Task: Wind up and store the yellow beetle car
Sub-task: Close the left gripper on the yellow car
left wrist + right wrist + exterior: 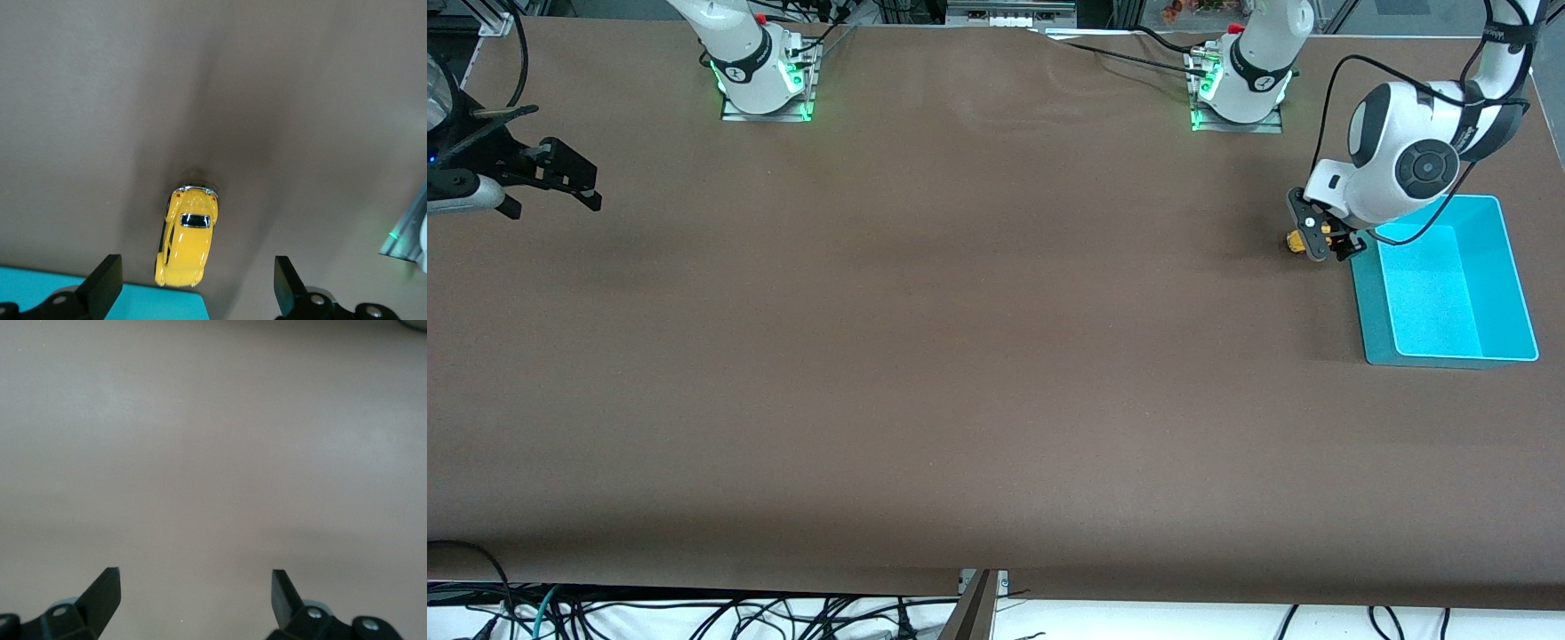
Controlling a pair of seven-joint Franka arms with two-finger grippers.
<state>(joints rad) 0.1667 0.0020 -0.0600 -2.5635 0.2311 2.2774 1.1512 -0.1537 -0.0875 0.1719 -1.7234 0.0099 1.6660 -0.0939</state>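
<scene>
Left gripper (1325, 242) hangs right over the yellow beetle car (186, 237), fingers spread wide, car on the table just beside the teal bin (1507, 284) (nothing gripped). Right gripper (560, 182) waits at its own end, also spread.

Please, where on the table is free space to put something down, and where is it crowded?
Free: the wide brown table between the right gripper, waiting open, and the blue bin; also inside the bin. Crowded: beside the bin, where the open left gripper hangs over the yellow beetle car.
</scene>
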